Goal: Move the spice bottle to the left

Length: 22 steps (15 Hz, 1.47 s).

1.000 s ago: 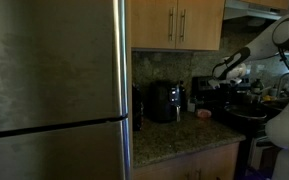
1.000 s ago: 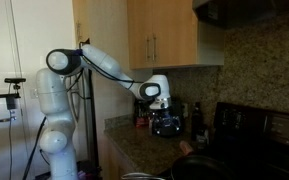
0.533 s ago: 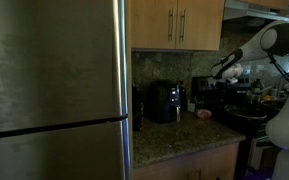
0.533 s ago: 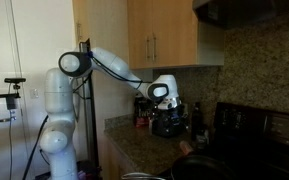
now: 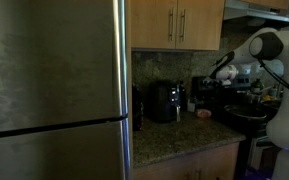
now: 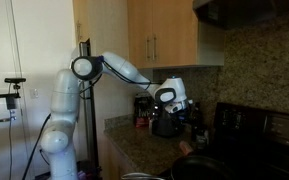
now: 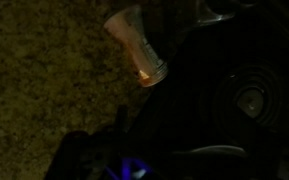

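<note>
One spice bottle (image 7: 136, 45) shows dimly, tilted — the tool (image 7: 132, 152) below is too dark to judge its opening.

Item: spice bottle (image 7: 136, 45), a pale cylinder with an orange mark near one end.
Pose: slanted across my wrist view.
Place: on the speckled bench (image 7: 44, 70).
</note>
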Each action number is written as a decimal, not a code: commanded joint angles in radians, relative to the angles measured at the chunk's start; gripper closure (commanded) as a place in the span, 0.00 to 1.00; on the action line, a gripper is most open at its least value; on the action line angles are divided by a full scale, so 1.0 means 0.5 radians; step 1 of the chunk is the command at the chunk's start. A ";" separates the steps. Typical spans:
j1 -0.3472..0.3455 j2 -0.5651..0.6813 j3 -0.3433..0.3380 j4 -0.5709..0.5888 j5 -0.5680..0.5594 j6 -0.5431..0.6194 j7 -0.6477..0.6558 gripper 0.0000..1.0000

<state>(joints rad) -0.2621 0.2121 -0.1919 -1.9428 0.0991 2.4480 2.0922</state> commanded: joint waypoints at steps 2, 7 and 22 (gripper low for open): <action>0.045 0.113 -0.065 0.121 0.109 0.011 0.032 0.00; 0.081 0.183 -0.063 0.163 0.079 -0.014 0.052 0.00; 0.176 0.687 -0.116 0.756 0.087 0.055 0.832 0.00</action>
<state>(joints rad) -0.1734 0.5545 -0.2486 -1.5674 0.1405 2.4785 2.5114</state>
